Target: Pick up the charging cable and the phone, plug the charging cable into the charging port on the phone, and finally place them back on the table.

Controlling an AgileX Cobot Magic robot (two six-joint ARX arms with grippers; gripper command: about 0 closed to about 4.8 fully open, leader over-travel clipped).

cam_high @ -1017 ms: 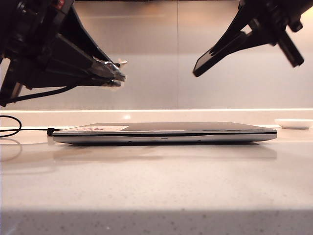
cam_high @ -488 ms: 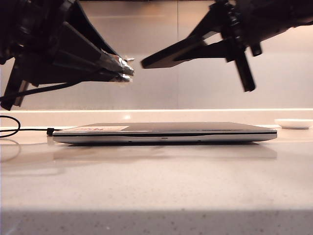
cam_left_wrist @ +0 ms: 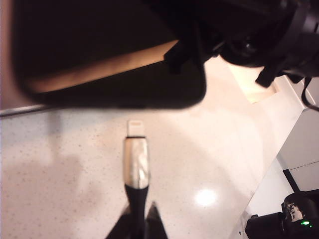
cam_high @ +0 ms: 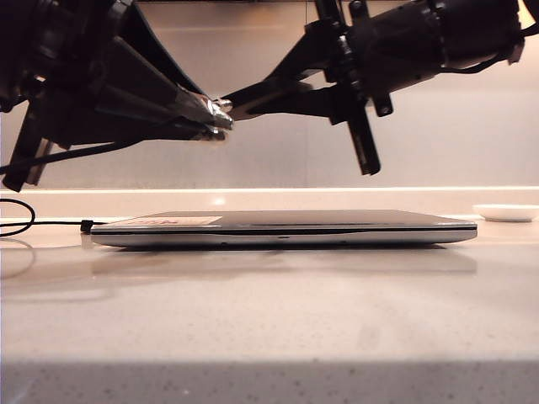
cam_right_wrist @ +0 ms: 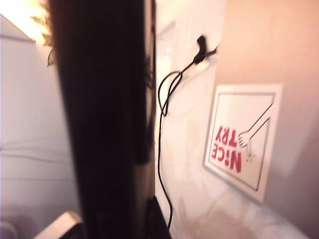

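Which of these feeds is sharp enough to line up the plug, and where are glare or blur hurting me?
Left wrist view: charging cable plug fairly sharp, phone a dark soft blur, glare spot on the table. Exterior view: both arms backlit silhouettes, left claw tips glinting. Right wrist view: blurred, overexposed corner, sticker legible.

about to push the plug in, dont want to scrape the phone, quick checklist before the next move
1. Left pincer shut on the charging cable just behind its plug: ok.
2. Right pincer shut on the phone, held up above the laptop: ok.
3. Plug tip points toward the phone's near end edge: ok.
4. Plug seated in the phone: not ok, the left wrist view shows a gap between them.
5. Plug lined up with the charging port: cannot tell, the port is too dark to make out.
6. Cable slack on the table free of snags: cannot tell.
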